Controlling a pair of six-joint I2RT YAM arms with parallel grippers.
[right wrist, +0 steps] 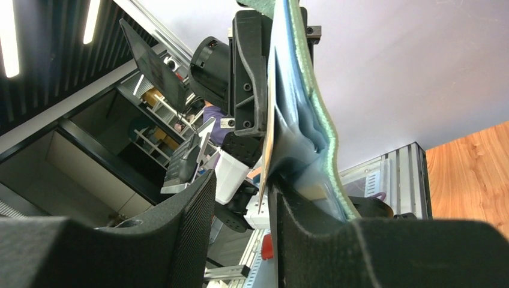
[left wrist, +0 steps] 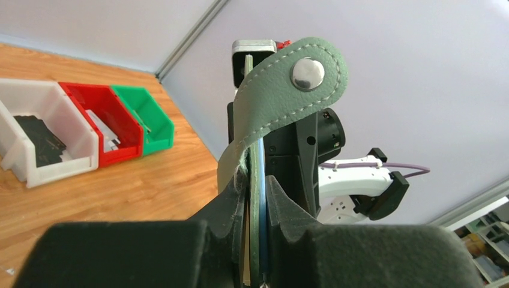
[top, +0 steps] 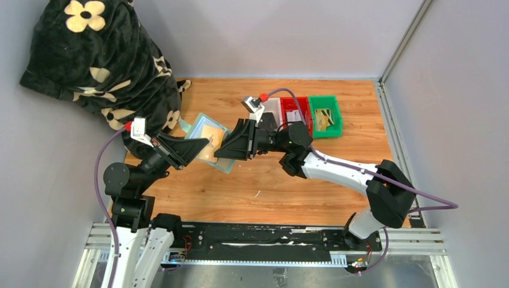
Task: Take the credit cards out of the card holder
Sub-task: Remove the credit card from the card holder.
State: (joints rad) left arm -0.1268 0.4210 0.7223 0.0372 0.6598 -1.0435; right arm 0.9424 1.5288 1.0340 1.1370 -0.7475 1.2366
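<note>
- by my reading the task is sitting at an early stage: the card holder [top: 198,128] is hanging open in the air above the table [top: 270,192], between the two arms. the tan-gold card [top: 211,135] is lying in its inner pocket, not yet drawn out.
- the white card with the dark stripe is not showing in any view, so i cannot tell whether it is tucked inside or already out. the green bin [top: 325,117] is holding something tan, too small to name.
- the left gripper [left wrist: 255,192] is pinching the holder's edge, with both fingers pressing on the green leather. the closing tab [left wrist: 288,84] with its metal snap is curling up above them.
- the right gripper [right wrist: 240,186] is standing with its jaws apart. the holder's far side is passing outside them, with a thin pale edge, likely the card, lying between them, close against one finger and a clear gap showing to the other. nothing is being squeezed there.
- the left arm is folding up from its base and reaching right. the right arm is stretching across from the right side with its wrist turned left, so the two grippers are facing each other across the holder.
- what is left, as i judge it: closing the right jaws on the card alone, sliding it free while the left side is bracing the holder, then dealing with any second card.
</note>
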